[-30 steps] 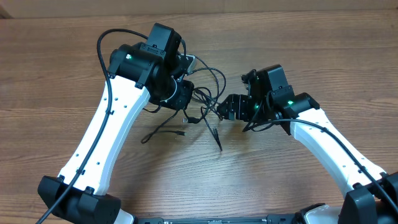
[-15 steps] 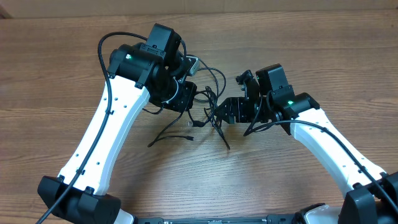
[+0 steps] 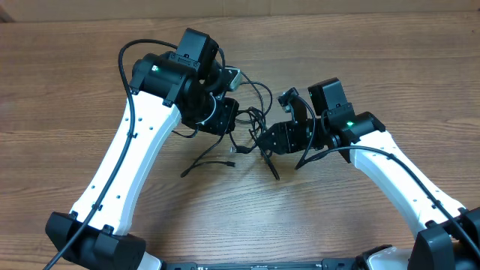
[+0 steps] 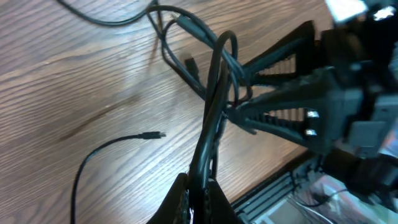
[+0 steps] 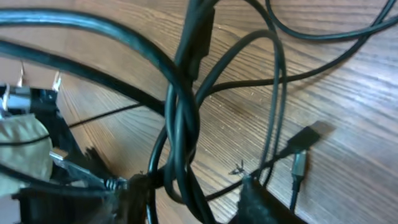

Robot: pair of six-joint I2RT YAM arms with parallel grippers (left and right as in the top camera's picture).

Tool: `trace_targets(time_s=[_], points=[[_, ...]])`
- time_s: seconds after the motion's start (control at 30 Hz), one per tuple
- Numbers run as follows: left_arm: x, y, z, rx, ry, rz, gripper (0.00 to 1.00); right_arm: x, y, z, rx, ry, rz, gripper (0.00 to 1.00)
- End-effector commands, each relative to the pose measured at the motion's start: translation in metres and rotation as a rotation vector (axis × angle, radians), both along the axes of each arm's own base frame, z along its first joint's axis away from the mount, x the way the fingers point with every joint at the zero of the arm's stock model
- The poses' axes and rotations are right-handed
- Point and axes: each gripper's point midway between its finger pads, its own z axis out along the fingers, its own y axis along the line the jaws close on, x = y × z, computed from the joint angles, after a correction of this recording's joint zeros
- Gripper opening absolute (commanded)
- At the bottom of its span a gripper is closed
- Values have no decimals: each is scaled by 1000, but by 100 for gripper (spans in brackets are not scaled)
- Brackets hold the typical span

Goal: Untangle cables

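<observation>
Your left gripper (image 4: 196, 196) was clamped tight on strands of the cables (image 4: 211, 106) running up from between its fingers; your right gripper (image 5: 194, 190) stood partly open, its fingers either side of a twisted bunch of strands, with a gap showing beside them; the tangle was strung between the two grippers, near the middle of the wooden table (image 3: 360, 45); loose ends trailed onto the wood, one with a dark plug (image 5: 305, 138), a silvery plug (image 5: 298, 167) just beside it.
</observation>
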Motion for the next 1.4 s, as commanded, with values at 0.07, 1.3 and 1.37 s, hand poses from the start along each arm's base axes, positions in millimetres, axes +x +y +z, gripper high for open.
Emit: trace_targets(time_s=[0.07,1.3,1.37], points=[[-6,-20,34,-168,-27,-31,4,-4,1,5,14,-13,14,42],[19,22,25,-67,-60,112,65,7,-27,-18,-158,33,-151,4],[19,24,24,-59,-59,115,75,7,-26,-18,-158,34,-151,4]])
